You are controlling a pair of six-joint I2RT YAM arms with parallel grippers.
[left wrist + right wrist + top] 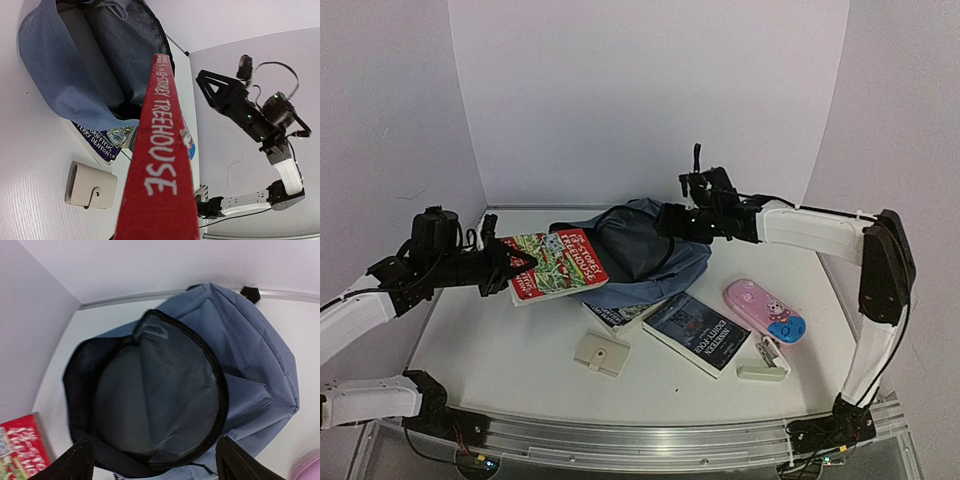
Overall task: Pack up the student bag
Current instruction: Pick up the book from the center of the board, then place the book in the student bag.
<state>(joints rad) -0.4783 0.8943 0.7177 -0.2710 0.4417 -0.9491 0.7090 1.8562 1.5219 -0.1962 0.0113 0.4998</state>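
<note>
The student bag (640, 250), slate-blue with black trim, lies at the back middle of the table with its main mouth (155, 400) gaping and the grey lining showing. My right gripper (672, 224) hovers just above the bag's right side. It is open, its fingertips (75, 462) spread wide over the mouth with nothing between them. My left gripper (517, 266) is shut on a red "Treehouse" book (557, 262), held off the table just left of the bag. The book's red spine (162, 165) points toward the bag's opening (95, 65).
A purple-covered book (617, 313) lies partly under the bag's front. Near it are a dark blue book (697, 332), a beige snap wallet (602, 352), a pink pencil case (765, 310) and a small white item (762, 365). White walls close the back and sides.
</note>
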